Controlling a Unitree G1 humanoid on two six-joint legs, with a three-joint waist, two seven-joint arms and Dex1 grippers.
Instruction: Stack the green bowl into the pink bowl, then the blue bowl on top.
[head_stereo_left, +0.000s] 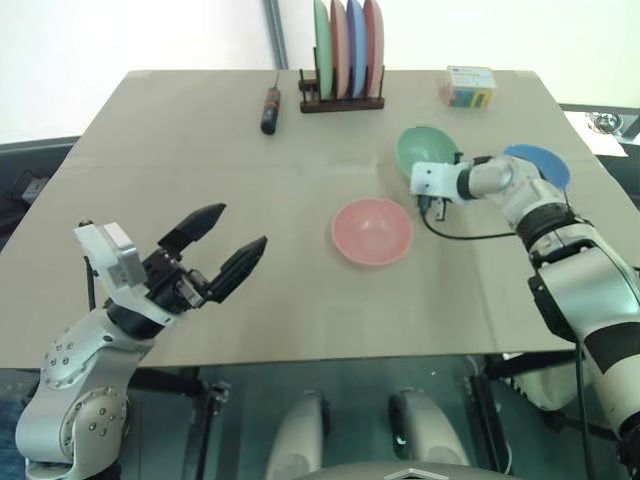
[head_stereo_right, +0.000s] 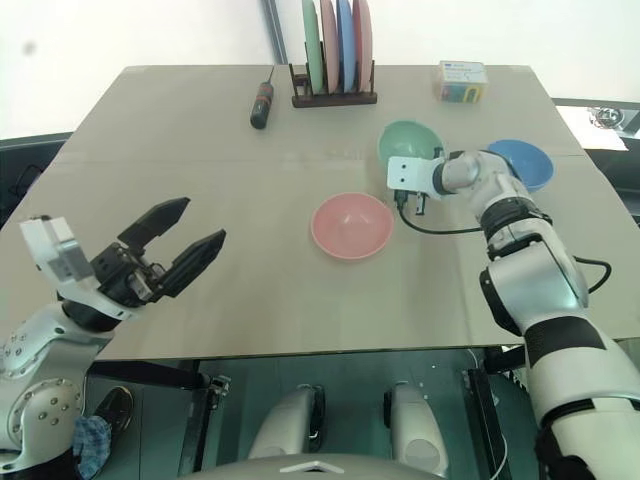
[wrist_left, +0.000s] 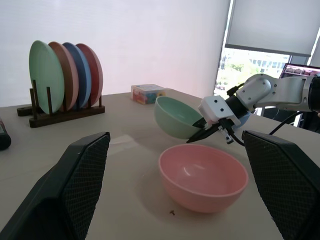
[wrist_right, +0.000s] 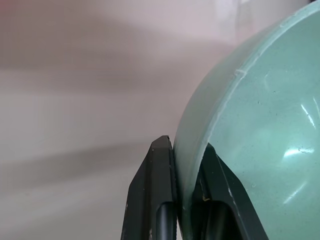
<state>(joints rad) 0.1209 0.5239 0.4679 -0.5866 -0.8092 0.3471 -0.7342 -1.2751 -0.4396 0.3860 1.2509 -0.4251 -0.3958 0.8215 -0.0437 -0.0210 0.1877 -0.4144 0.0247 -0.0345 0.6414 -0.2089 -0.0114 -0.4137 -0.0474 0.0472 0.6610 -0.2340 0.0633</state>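
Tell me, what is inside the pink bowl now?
Nothing: the pink bowl shows a bare inside. The green bowl is tilted behind it, with its rim pinched by the right end effector. What lies under either bowl is covered.

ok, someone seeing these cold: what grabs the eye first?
The right claw, shut on the rim of the green bowl, which the left wrist view shows tilted up off the table. Next, the pink bowl, standing alone mid-table just in front of it. Then the left claw, held open at the near left edge, holding nothing.
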